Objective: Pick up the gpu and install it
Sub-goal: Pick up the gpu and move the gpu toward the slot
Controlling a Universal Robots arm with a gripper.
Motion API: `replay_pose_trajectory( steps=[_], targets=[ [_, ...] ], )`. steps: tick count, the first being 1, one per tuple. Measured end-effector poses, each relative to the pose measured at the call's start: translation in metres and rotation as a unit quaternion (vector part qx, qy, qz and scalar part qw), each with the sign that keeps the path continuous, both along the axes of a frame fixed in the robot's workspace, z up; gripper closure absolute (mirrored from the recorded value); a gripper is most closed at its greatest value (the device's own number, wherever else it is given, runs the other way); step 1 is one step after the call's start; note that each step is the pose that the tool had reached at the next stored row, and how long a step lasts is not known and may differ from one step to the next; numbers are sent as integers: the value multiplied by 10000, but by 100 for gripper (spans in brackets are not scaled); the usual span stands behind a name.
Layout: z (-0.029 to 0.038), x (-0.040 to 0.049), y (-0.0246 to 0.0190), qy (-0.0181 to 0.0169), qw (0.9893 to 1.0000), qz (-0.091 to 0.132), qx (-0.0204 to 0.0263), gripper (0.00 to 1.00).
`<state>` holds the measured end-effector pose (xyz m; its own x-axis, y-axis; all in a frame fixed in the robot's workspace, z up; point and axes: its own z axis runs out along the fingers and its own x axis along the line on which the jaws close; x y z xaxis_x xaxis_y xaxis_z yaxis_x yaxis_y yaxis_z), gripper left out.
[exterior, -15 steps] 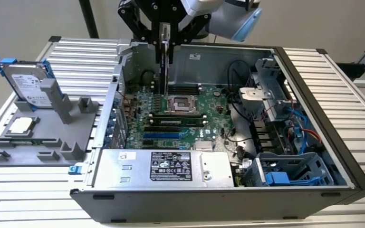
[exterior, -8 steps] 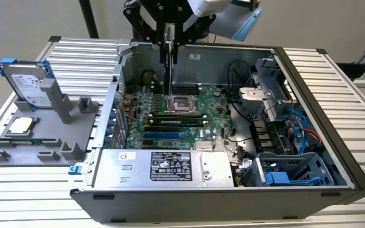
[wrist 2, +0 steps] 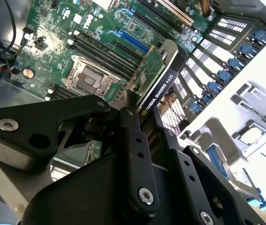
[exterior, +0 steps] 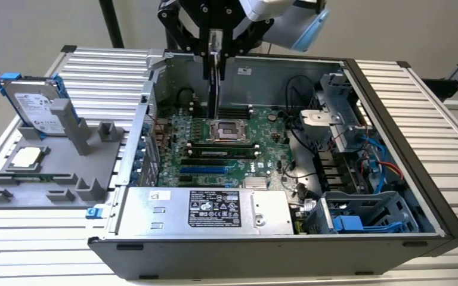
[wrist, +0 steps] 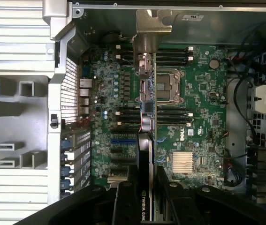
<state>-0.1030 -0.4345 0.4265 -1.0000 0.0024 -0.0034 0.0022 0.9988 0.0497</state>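
Your hand (wrist 2: 144, 115) is clamped on the graphics card (wrist 2: 157, 77), so the pick-up is done. The card hangs edge-down below the hand, over the motherboard (wrist: 198, 112) inside the open case (exterior: 388, 89). By the look, it sits in no slot yet.

We saw the graphics card (wrist 2: 157, 82) with a smooth black plastic shroud and bright metal bracket, matt black metal fingers (wrist 2: 133, 140), and a ribbed, dull metal surface (exterior: 420, 113).
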Motion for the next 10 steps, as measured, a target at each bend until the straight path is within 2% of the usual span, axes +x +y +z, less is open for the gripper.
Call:
replay_pose_trajectory(
  steps=[10],
  targets=[
    [0, 110, 0, 0, 10000, 5, 0, 100]
  ],
)
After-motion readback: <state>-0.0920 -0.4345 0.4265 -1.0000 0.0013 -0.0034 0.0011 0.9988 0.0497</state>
